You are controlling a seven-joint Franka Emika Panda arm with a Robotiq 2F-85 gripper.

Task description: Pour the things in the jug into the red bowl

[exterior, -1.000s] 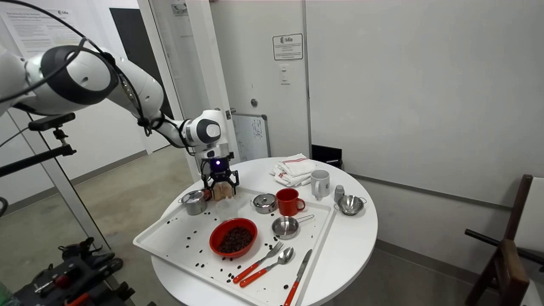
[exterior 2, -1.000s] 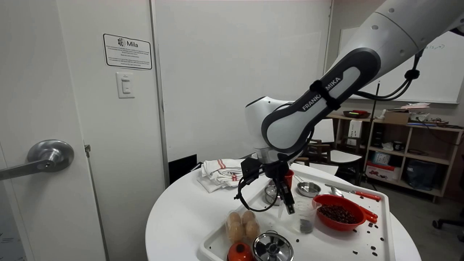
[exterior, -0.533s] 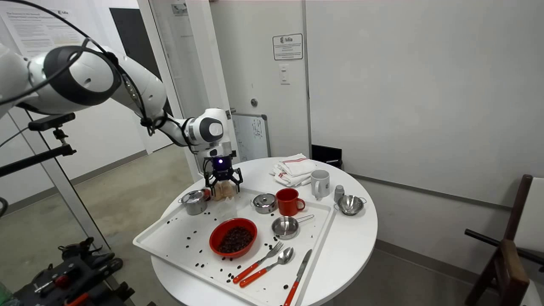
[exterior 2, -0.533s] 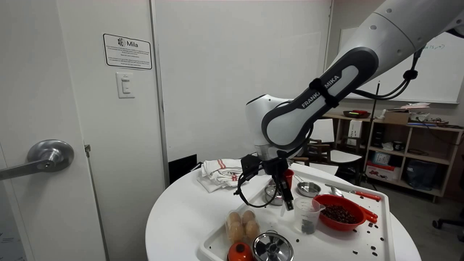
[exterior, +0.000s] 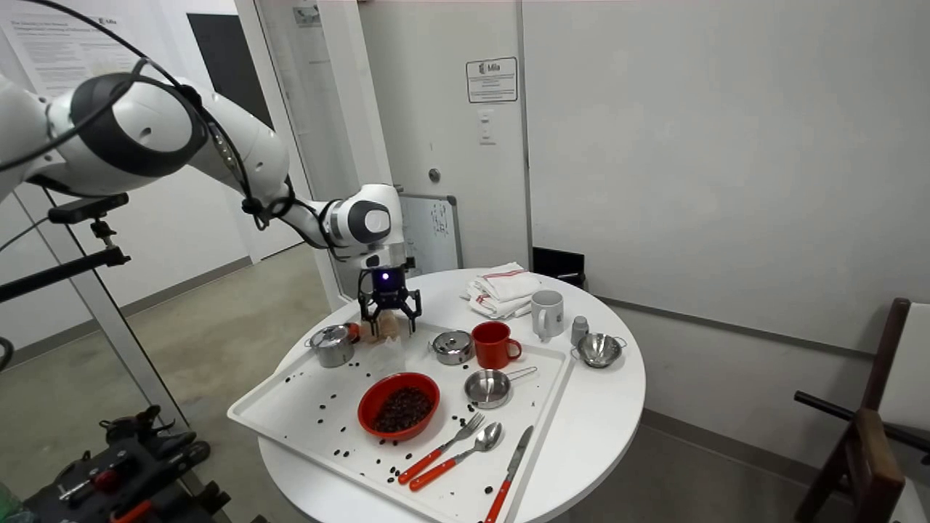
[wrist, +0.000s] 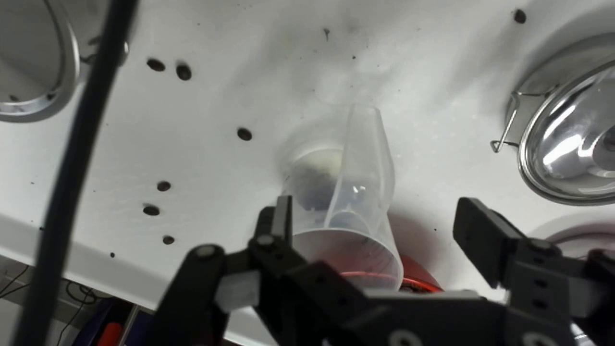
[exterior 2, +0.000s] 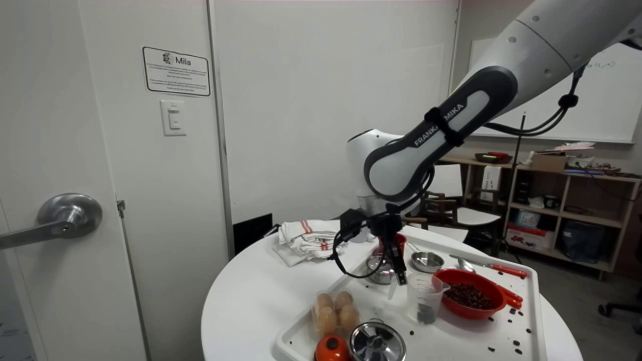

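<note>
A translucent plastic jug (exterior 2: 424,298) stands upright on the white tray, a dark patch showing through its lower wall. Right beside it is the red bowl (exterior 2: 464,312), filled with dark beans. From above, the jug (wrist: 370,192) has its handle towards the top of the wrist view, and part of the bowl (wrist: 423,269) shows past its rim. My gripper (wrist: 377,214) is open, its fingers wide apart; nothing is gripped. One finger overlaps the jug's side in this view, while the other is well off it. In an exterior view the gripper (exterior: 392,329) hangs just behind the jug (exterior: 389,356).
Around the jug are a lidded steel pot (exterior: 333,346), clear-packed brown eggs (exterior 2: 335,316), a smaller lidded pot (exterior: 453,347), a red cup (exterior: 496,346) and a steel pan (exterior: 487,388). Fork, spoon and knife (exterior: 517,457) lie towards the front; loose beans dot the tray.
The gripper has risen slightly and shifted a little right in one exterior view. The jug, blurred one second ago in an exterior view, looks sharp and at rest.
</note>
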